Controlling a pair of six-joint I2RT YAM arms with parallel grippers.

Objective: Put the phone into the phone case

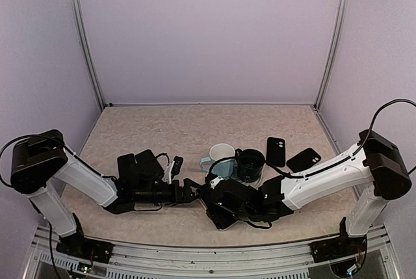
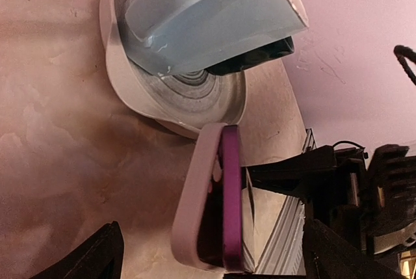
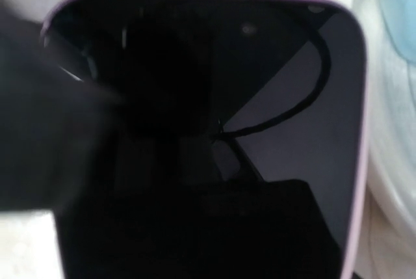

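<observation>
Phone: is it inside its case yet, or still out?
Partly in: in the left wrist view the purple phone lies against the pale case, one end tucked in, the other gaping.

— How is the overhead view lit?
— Softly and evenly from above; faint shadows lie on the table [image 1: 195, 123] in the lower part of the frame; all is sharp, though the uprights [image 1: 83, 38] bow slightly toward the edges.
— And the wrist views?
— The left one is warmer, dimmer at lower left, with dark blurred shapes in both lower corners; the right one is wholly soft, the phone [image 3: 260, 162] glass mirroring a cable [image 3: 305, 103], whites blown out along the top.
</observation>
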